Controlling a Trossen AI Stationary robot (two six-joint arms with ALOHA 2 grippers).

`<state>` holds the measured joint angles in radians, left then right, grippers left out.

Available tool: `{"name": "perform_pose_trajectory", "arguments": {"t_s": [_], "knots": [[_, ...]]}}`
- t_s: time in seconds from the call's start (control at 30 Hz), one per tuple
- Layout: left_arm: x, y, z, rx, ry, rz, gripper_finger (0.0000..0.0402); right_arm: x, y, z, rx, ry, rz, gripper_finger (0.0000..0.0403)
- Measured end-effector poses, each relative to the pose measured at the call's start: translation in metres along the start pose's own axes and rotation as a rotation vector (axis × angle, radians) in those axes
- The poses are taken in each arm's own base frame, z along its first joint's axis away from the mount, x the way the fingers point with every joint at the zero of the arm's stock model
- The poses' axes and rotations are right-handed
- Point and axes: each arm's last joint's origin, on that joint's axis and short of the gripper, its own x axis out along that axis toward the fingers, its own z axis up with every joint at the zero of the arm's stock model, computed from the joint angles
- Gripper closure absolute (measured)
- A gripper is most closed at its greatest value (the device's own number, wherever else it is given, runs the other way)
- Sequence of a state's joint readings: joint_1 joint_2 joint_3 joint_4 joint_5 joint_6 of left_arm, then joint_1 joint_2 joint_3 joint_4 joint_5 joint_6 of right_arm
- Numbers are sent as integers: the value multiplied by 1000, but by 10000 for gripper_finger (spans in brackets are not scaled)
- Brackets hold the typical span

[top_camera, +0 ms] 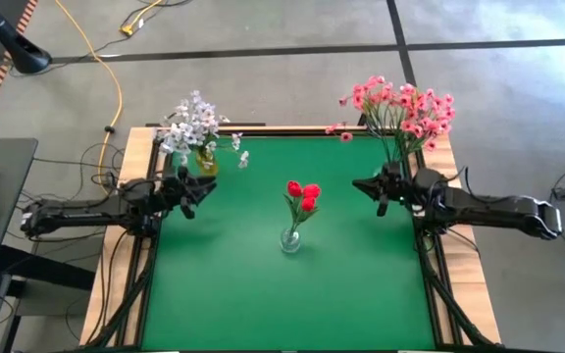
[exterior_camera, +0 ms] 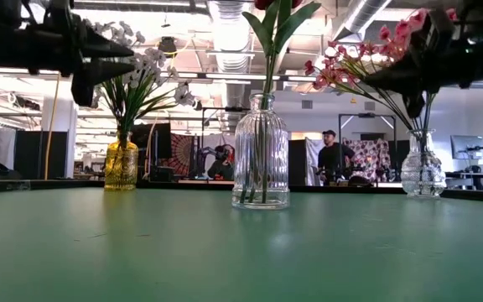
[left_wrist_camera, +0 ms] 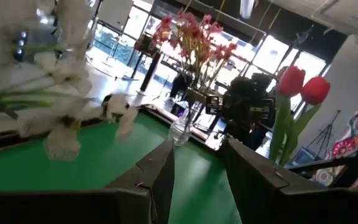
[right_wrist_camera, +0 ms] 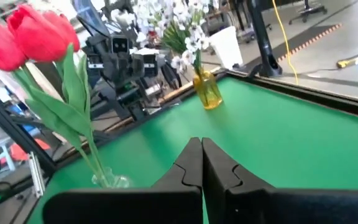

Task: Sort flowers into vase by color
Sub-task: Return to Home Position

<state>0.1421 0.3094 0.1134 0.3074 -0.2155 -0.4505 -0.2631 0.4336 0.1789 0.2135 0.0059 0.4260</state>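
Left arm lies along the table's left side. Left gripper hangs over the green mat nr the back-left corner. Wrist view shows its fingers parted w/ a moderate gap, nothing btwn them. Just behind it is a yellow vase at back-left, holding the whitish-lavender flowers; a few blooms hang out over the mat.

Mid-table, a clear ribbed vase stands upright w/ the red flowers in it, stems & leaves rising straight up.

Right gripper is over the mat's right side, pointing in toward centre, approx level w/ the left gripper. Its fingers are pressed together, gripping nothing. Behind it at back-right, a second clear vase holds the pink flowers, which fan out past the table's back edge.

Each colour is in its own vase. In the low view's bkgd, a person stands beyond the table.
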Motion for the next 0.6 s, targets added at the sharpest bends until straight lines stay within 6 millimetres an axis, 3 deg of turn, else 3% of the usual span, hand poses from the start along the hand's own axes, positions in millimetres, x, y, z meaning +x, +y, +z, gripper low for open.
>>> {"name": "perform_pose_trajectory", "arguments": {"t_s": [0.37,0.6], "knots": [[-7,11,-19,-28,11,-1,275,-3,-14,-26,11,49,-42,382],[-13,14,-22,-31,7,3,281,-6,-16,-24,-70,18,-46,382]]}}
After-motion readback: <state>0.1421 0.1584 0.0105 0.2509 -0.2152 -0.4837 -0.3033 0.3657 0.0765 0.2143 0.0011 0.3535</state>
